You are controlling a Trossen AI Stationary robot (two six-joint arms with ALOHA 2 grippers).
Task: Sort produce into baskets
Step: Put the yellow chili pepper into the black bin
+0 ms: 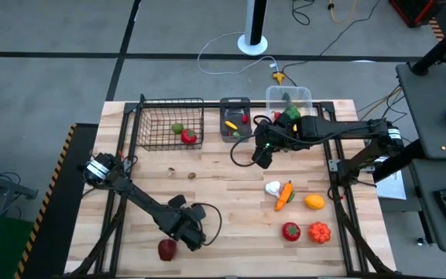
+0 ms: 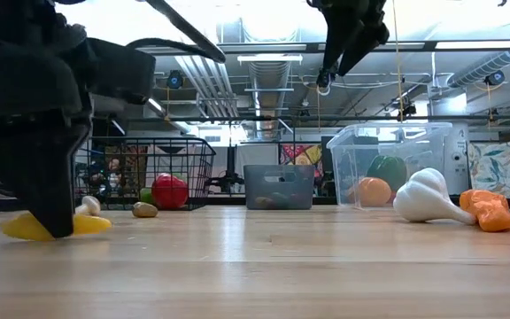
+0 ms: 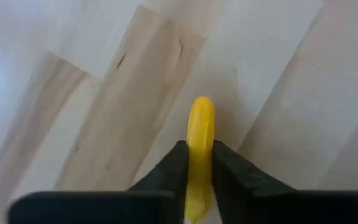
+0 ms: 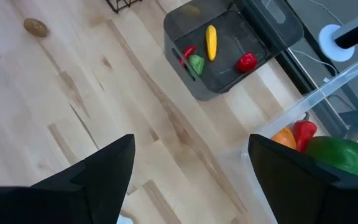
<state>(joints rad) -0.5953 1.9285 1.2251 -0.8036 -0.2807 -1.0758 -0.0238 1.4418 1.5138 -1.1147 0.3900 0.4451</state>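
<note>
High view: left end effector [image 1: 194, 235] sits low at the table's [image 1: 223, 201] near edge, beside a red apple [image 1: 166, 249]; right end effector [image 1: 262, 157] hangs near the grey bin [image 1: 234, 116]; garlic [image 1: 272, 187], carrot [image 1: 286, 194] and other produce lie on the right.
Low view: left end effector [image 2: 47, 190] rests on the table over a yellow banana [image 2: 25, 227]; wire basket [image 2: 144, 173] and clear tub [image 2: 397, 164] stand behind.
Left wrist view: fingers [image 3: 173, 171] are narrow, pinching the banana [image 3: 199, 143].
Right wrist view: fingers [image 4: 98, 171] are spread wide, holding nothing, above bare table near the grey bin [image 4: 229, 50].
</note>
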